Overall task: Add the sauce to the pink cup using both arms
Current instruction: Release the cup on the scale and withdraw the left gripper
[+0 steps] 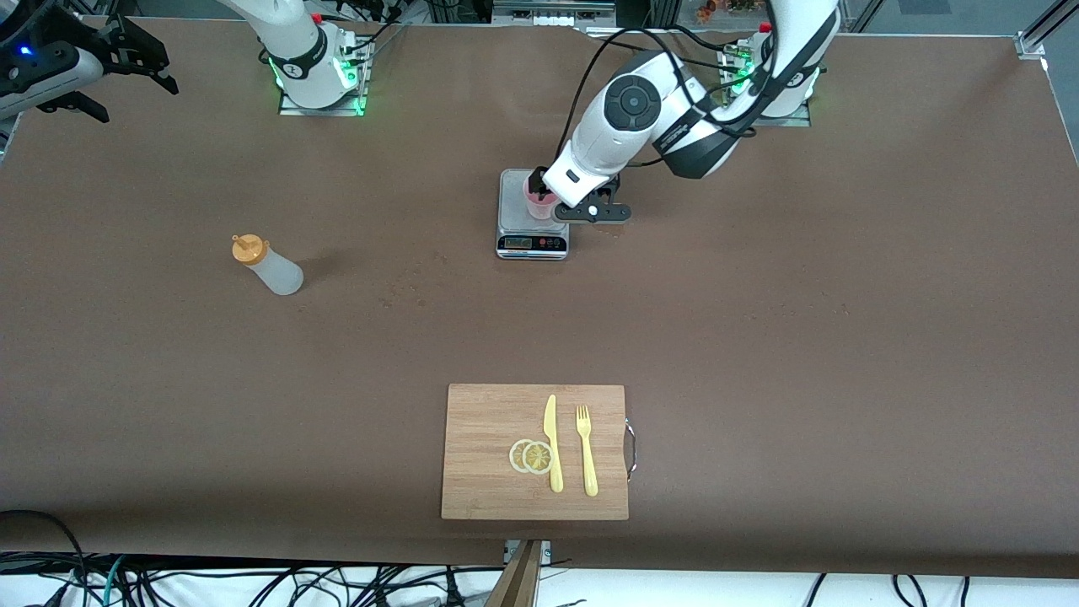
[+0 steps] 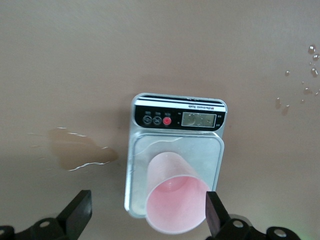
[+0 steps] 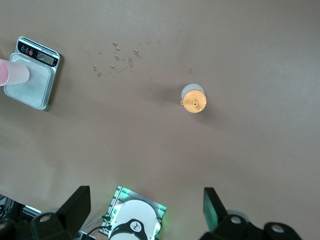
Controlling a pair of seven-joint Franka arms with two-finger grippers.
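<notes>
You've stood the cup on the scale so the pour can be weighed, left gripper spread above it, while the sauce stands apart toward the right arm's end, right gripper spread high above.

Two robot arms, left arm and right arm, each of glossy white rounded shells with black joint bands. The left arm bears a round dark grey joint cap with a cross mark. Black cables loop along the links. Green lamps glow at the base plates. Each gripper, left gripper and right gripper, is matte black with flat angular fingers.
</notes>
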